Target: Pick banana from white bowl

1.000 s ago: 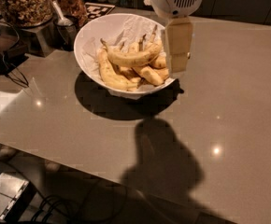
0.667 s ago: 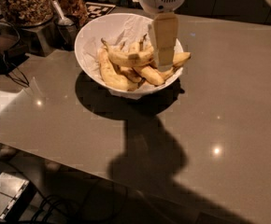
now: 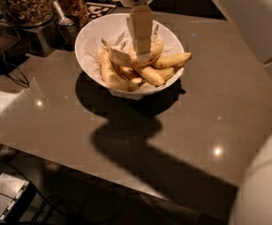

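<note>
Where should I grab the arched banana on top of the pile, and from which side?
Take the banana at mid-arch, straight down from above. It lies on top of the other bananas in the white bowl, so its middle is exposed, while its ends sit nearer the bowl's wall. The gripper hangs right over that spot.

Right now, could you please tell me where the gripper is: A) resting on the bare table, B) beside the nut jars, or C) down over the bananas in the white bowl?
C: the gripper hangs directly over the banana inside the white bowl.
</note>
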`<control>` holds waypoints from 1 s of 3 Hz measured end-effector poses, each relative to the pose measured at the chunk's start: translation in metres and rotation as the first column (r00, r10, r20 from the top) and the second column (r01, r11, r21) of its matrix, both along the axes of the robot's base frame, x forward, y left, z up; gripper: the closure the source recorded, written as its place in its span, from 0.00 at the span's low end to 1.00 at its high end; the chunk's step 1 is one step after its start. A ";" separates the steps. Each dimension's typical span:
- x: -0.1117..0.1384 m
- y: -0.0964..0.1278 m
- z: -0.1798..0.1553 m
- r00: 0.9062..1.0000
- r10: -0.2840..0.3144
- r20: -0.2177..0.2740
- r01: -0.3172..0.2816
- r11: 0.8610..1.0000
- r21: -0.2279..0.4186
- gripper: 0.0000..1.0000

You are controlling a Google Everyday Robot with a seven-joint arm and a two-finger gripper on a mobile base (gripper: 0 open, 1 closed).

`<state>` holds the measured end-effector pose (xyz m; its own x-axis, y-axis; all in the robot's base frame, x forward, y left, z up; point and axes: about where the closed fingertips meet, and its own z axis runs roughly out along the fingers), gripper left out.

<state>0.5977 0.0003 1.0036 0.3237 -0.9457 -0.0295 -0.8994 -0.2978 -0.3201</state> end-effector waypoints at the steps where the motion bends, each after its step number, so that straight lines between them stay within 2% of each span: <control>1: 0.018 0.004 -0.017 0.999 -0.008 -0.044 0.009 1.000 0.021 0.11; 3: 0.033 -0.007 -0.050 0.992 -0.054 -0.114 0.057 0.998 0.027 0.21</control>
